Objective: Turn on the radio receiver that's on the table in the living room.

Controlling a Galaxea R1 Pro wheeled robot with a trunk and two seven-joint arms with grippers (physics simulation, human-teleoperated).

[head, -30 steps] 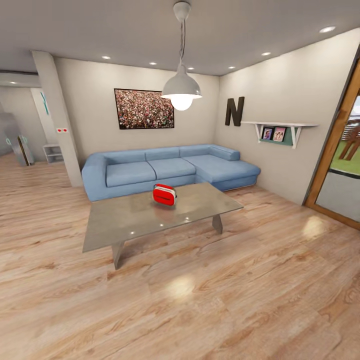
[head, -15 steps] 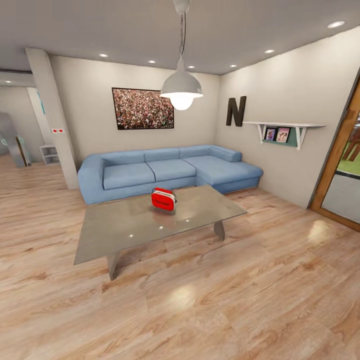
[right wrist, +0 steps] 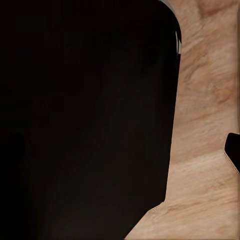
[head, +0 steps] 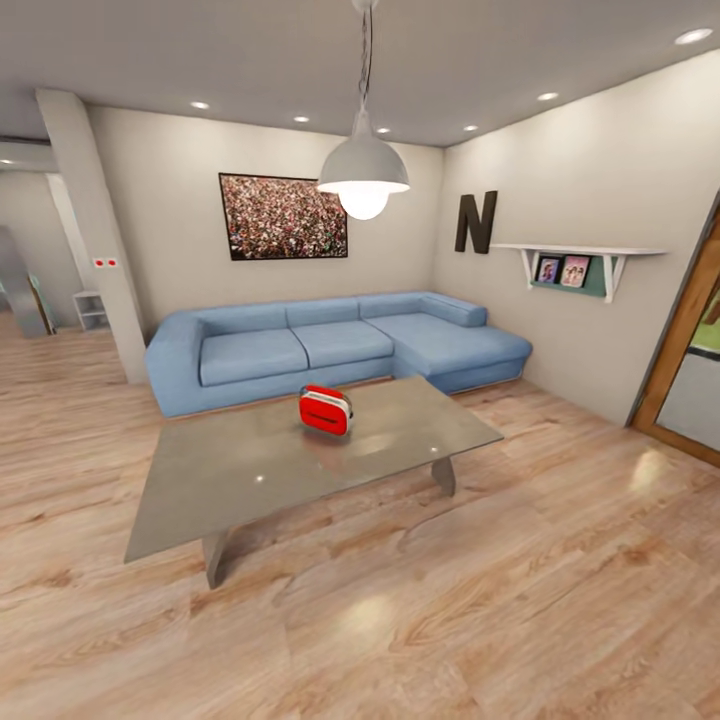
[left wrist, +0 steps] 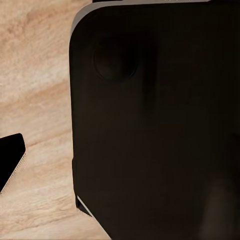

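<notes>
The red radio receiver (head: 325, 410) with its pale edge band stands upright on the low grey-taupe table (head: 230, 475), near the table's middle toward the sofa side. The table stands on the light wood floor of the living room, some way ahead of me in the head view. In the left wrist view a single black fingertip (left wrist: 11, 161) shows over the floor beside a large dark part of my body (left wrist: 155, 120). One black fingertip (right wrist: 233, 150) in the right wrist view also pokes in beside a dark body part (right wrist: 85, 115). Neither wrist view shows both fingers.
A light blue L-shaped sofa (head: 320, 345) runs behind the table under a framed crowd photo (head: 283, 217). A white pendant lamp (head: 363, 175) hangs above the table. A wall shelf (head: 580, 262) and a wooden door frame (head: 685, 340) are on the right, a pillar (head: 90, 230) on the left.
The whole head picture has shifted: the camera has come closer to the table, so table and radio look larger and lower. The radio has not moved on the table.
</notes>
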